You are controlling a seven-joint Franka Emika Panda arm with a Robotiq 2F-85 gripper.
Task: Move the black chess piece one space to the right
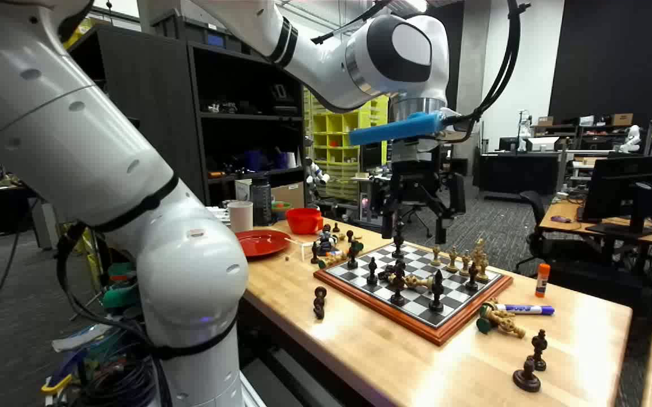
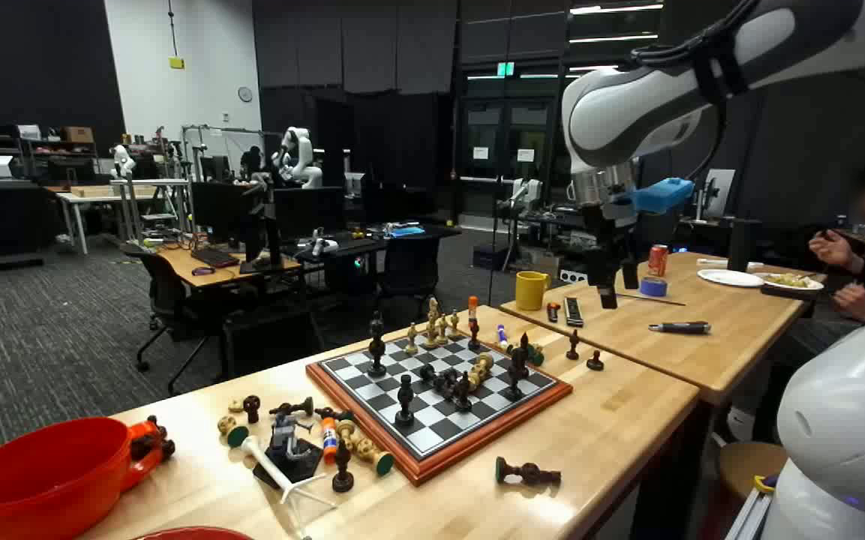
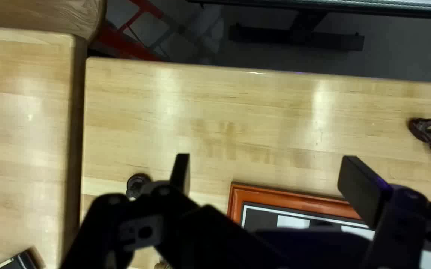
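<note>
In an exterior view: reddish-framed, black-and-white chequered chessboard (image 2: 364, 417) bearing several upright, dark-brown turned chess pieces (image 2: 404, 402), the intended one not identifiable; rightward, black two-fingered gripper (image 2: 619, 289), fingers spread, nothing between them, the pieces lying below and leftward, long axes vertical.

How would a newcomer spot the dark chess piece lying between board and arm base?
Find the red-framed chessboard on the wooden table. Off the chessboard's edge facing the arm's base lies the dark chess piece. It is the one toppled piece lying apart from all others.
</note>
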